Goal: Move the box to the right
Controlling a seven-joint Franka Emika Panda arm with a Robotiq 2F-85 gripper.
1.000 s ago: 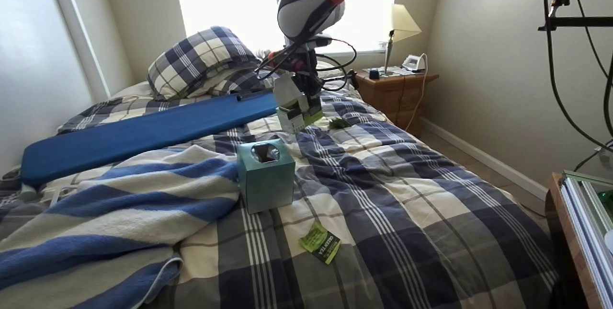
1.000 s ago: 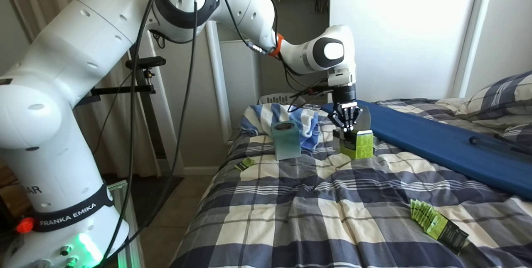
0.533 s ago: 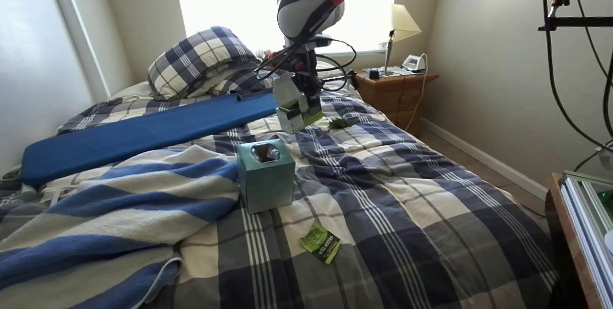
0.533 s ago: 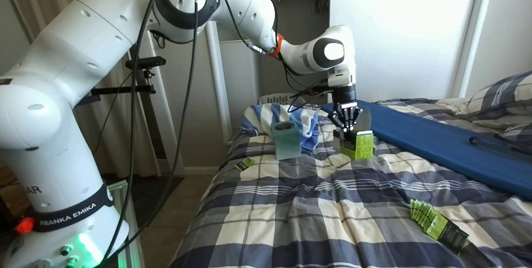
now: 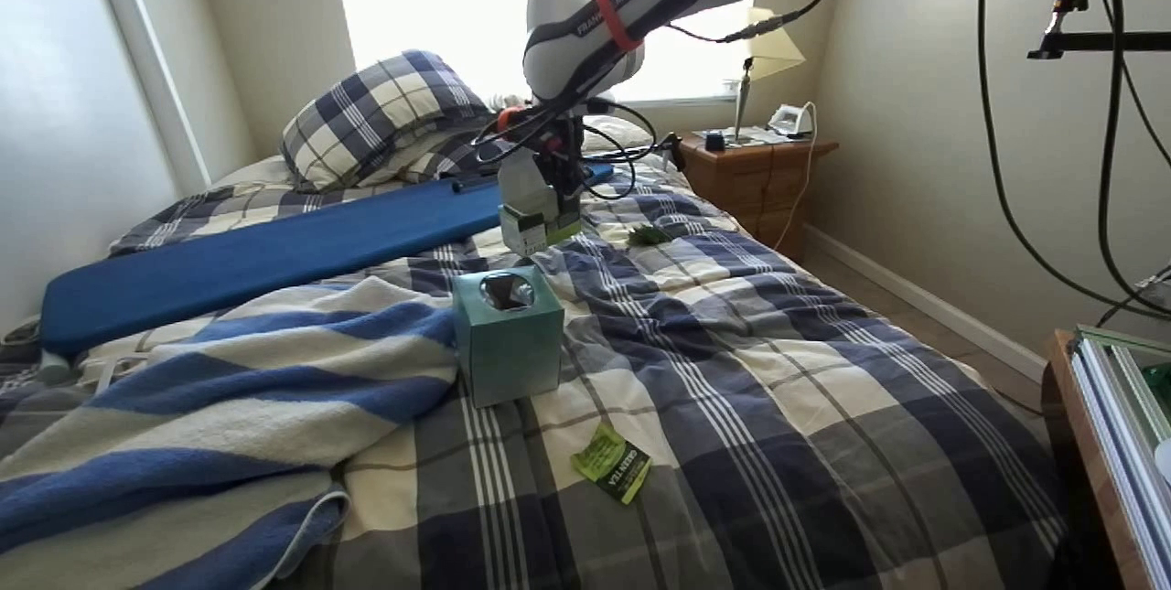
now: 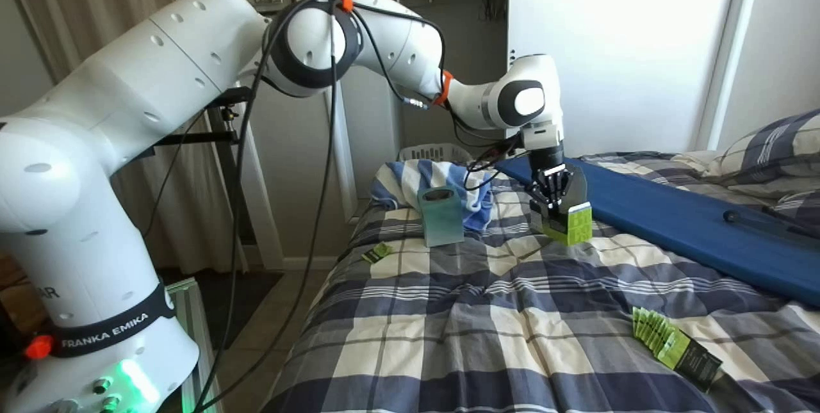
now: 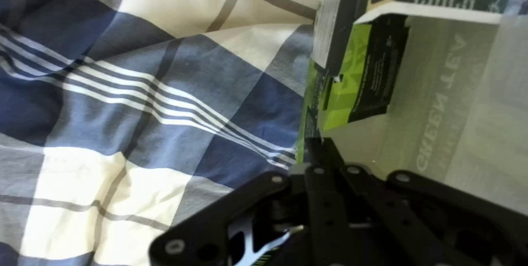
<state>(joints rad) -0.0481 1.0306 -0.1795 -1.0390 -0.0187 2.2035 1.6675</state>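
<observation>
The box is a small open green tea carton, bright green and dark, with a pale flap standing up. It also shows in an exterior view, beyond the tissue box. My gripper is shut on one side wall of the box. In the wrist view the fingertips pinch that thin wall, and the box opens to the right of them. A green-and-black packet lies inside. The box is tilted a little. I cannot tell whether its bottom touches the bed.
A teal tissue box stands on the plaid bed beside a striped towel. A single green packet lies near it. A row of green packets lies on the bed. A blue ironing board runs behind the box.
The arm has lowered and moved with the box: leftward in an exterior view, rightward in the opposite-facing exterior view. The box has tilted. The grip stays shut. Most motion came in the last half second.
</observation>
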